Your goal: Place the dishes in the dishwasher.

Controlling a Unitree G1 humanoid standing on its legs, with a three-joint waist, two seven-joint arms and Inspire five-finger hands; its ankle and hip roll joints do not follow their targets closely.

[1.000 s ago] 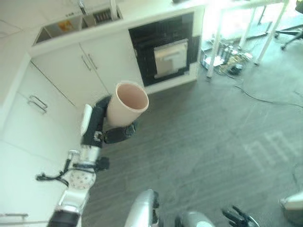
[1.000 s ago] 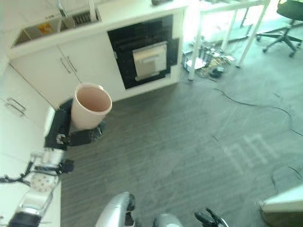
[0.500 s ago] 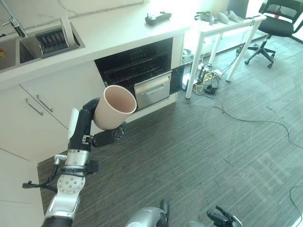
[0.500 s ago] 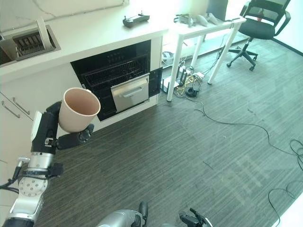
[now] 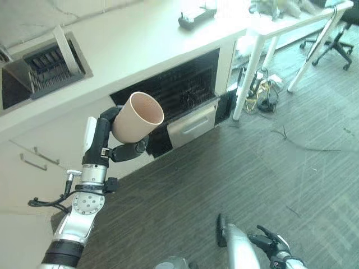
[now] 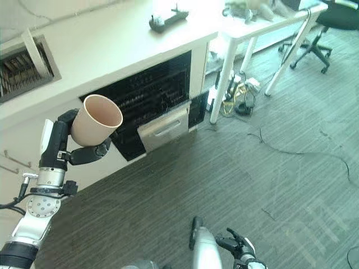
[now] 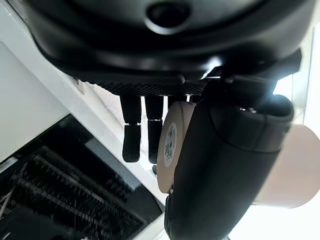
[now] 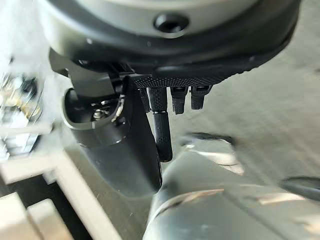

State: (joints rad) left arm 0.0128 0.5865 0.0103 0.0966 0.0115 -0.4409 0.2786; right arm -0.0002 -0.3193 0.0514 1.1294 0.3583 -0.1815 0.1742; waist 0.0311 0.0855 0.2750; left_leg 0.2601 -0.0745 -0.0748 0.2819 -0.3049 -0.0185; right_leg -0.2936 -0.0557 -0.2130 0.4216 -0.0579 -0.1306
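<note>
My left hand (image 5: 104, 141) is shut on a beige cup (image 5: 137, 119), thumb on one side and fingers on the other. The cup is tilted, its open mouth facing up and to the right. It hangs in the air just left of the open dishwasher (image 5: 180, 92), a dark cavity under the white counter with wire racks inside and a silver front panel (image 5: 193, 124) below. In the left wrist view the cup (image 7: 295, 170) shows past the thumb, with the dishwasher's rack (image 7: 55, 200) beyond. My right hand (image 5: 272, 246) hangs low near the floor, fingers relaxed and holding nothing.
A sink with a dish rack (image 5: 53, 55) is set in the counter at the left, above white cupboard doors (image 5: 33, 162). A black device (image 5: 193, 17) lies on the counter. A white table (image 5: 291, 19), cables (image 5: 262, 95) and an office chair (image 5: 339, 36) stand at the right.
The whole picture has shifted, so the camera has moved and the dishwasher appears nearer. The cup stays in my left hand, which now stands close beside the dishwasher's opening.
</note>
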